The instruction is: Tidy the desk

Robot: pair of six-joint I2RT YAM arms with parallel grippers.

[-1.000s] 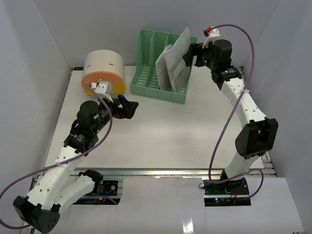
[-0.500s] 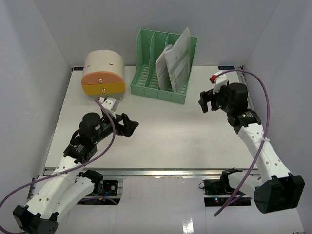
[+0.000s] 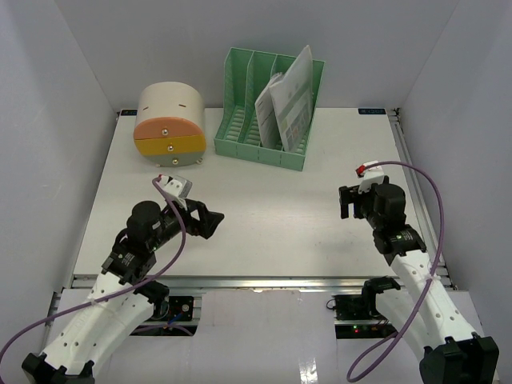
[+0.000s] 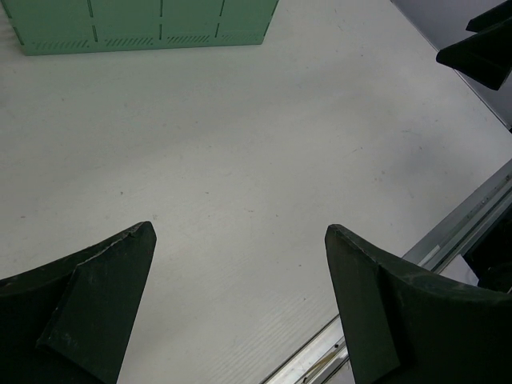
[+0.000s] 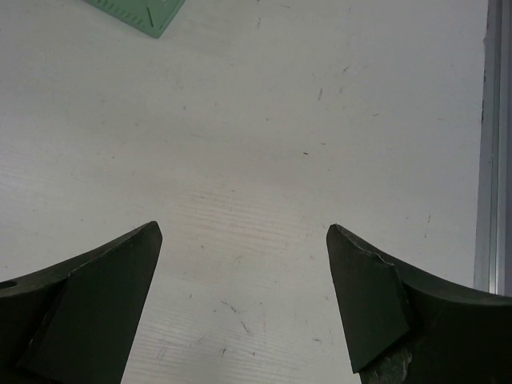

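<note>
The desk (image 3: 264,200) is a large white tabletop with metal rails. A green slotted file rack (image 3: 264,112) stands at the back middle and holds a white booklet (image 3: 286,100) leaning in its right slot. A cream-and-orange drawer box (image 3: 168,124) stands at the back left. My left gripper (image 3: 210,222) is open and empty over the front left of the desk; in the left wrist view (image 4: 240,240) only bare desk lies between its fingers. My right gripper (image 3: 346,202) is open and empty over the front right; the right wrist view (image 5: 244,240) shows bare desk under it.
The rack's front wall (image 4: 144,28) shows at the top of the left wrist view, its corner (image 5: 136,12) in the right wrist view. The metal rail edge (image 5: 492,144) runs along the desk's right side, the front rail (image 4: 448,232) near the left gripper. White walls enclose the desk.
My right arm has drawn back from the booklet at the rack toward the front right, empty. My left arm has pulled back toward the front left. The booklet stays in the rack.
</note>
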